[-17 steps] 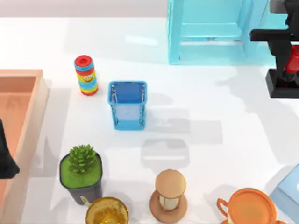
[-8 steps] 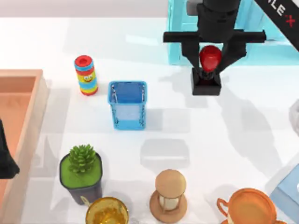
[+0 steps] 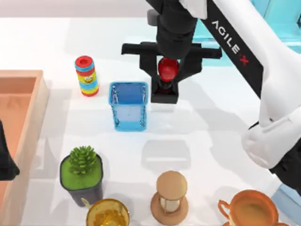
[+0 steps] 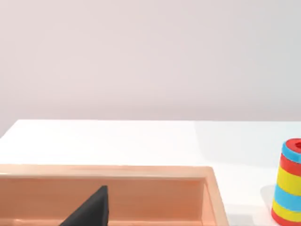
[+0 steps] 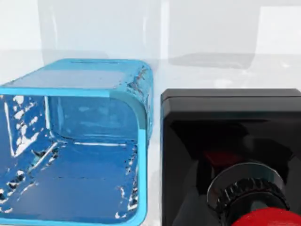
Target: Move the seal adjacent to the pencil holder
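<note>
The seal [image 3: 165, 82], a red knob over a black square base, hangs in my right gripper [image 3: 168, 70], which is shut on the knob. It sits just right of the pencil holder [image 3: 128, 106], a light-blue see-through cup, with a narrow gap between them. In the right wrist view the seal's black base [image 5: 230, 117] stands beside the pencil holder [image 5: 75, 141]. Whether the base touches the table I cannot tell. My left gripper [image 3: 4, 162] is parked at the left edge over the wooden tray.
A rainbow-striped cylinder [image 3: 86, 75] stands left of the cup. A wooden tray [image 3: 33, 108] lies along the left edge. Potted plant [image 3: 82, 174], gold bowl [image 3: 107, 214], hourglass [image 3: 171, 197] and orange teapot [image 3: 249, 209] line the front. A turquoise shelf [image 3: 277, 14] stands at the back right.
My right gripper has carried the seal leftward from the right edge, past the shelf, to just beside the blue cup. The left arm has not moved.
</note>
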### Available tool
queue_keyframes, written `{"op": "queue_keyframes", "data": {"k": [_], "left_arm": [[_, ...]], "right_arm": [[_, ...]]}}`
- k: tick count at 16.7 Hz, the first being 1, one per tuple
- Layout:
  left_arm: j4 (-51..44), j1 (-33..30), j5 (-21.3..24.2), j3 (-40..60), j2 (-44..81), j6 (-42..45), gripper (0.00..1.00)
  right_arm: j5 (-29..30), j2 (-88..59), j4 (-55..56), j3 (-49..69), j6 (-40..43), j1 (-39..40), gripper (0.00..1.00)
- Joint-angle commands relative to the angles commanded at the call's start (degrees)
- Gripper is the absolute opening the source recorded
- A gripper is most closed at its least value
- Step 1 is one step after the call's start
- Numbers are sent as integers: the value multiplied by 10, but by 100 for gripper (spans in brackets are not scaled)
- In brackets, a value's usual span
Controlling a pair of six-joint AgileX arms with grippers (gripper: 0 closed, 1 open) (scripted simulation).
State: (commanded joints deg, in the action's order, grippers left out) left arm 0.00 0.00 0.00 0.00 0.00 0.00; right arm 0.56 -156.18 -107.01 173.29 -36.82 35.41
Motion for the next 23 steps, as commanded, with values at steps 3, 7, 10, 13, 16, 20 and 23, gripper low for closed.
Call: {"op": "queue_keyframes", "data": {"k": [3, 7, 10, 13, 16, 20, 23], "left_arm": [[0, 0, 0, 0, 0, 0, 100], [0, 0, 0, 0, 0, 0, 100], [0, 0, 0, 0, 0, 0, 100], [0, 0, 0, 0, 0, 0, 100], [0, 0, 0, 0, 0, 0, 100], [0, 0, 0, 0, 0, 0, 100], [0, 0, 0, 0, 0, 0, 100]], "right_arm": [[0, 0, 0, 0, 0, 0, 0], [-2, -50, 7, 97, -1, 0, 0], [-3, -67, -27, 112, -1, 0, 0], [1, -77, -49, 126, -1, 0, 0], [1, -77, -50, 127, -1, 0, 0], [1, -77, -50, 127, -1, 0, 23], [1, -77, -50, 127, -1, 0, 45]]}}
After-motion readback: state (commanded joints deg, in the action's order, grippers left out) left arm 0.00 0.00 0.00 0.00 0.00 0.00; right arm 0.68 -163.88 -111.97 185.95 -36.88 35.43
